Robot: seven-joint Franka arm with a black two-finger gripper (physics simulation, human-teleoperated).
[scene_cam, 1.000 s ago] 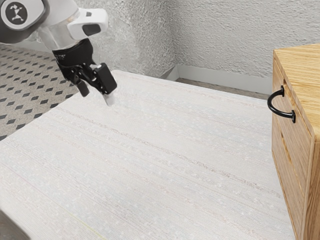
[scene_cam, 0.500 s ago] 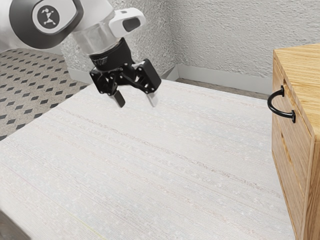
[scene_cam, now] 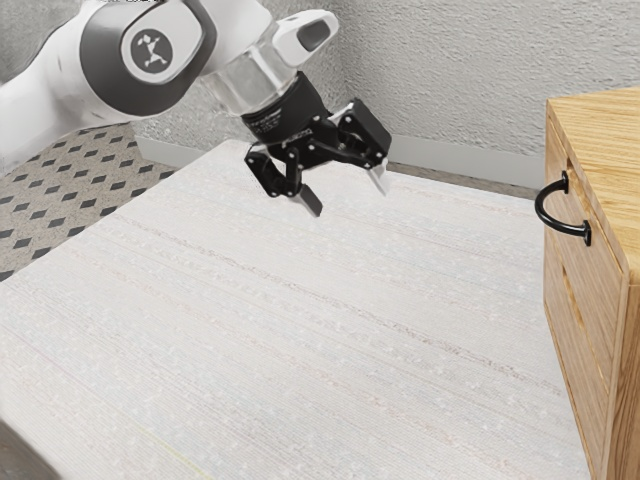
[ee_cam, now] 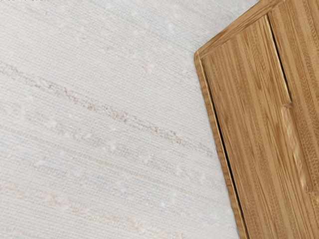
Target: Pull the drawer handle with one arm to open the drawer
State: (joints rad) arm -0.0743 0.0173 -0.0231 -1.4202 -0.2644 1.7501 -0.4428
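1. The pale desk (scene_cam: 300, 330) is spreading out in front of the wooden cabinet (scene_cam: 590, 320), which is standing at the exterior view's right edge.
2. The drawer handle (scene_cam: 560, 210), a black loop, is sticking out from the cabinet's upper front. The drawer (scene_cam: 578, 225) is looking flush with the cabinet's face, so I am judging it to be shut.
3. The gripper (scene_cam: 346, 192) is hanging above the desk, well apart from the cabinet and on its handle side. Its fingers (scene_cam: 308, 200) are standing wide apart and holding nothing.
4. In the wrist view, the cabinet's striped wood (ee_cam: 249, 124) is showing beside bare desk (ee_cam: 99, 124), so the hand is looking towards the cabinet.
5. As I am reading it, the task is only at the approach. Nothing is touching the handle. The gripper is yet to reach the cabinet, close its fingers around the loop and pull away from the cabinet's face.
6. Farther from the cabinet, the arm (scene_cam: 60, 80) is carrying a round grey emblem (scene_cam: 147, 47) with a white figure and no readable letters. The cabinet is bearing no writing. The rough grey wall (scene_cam: 480, 70) is rising behind it.
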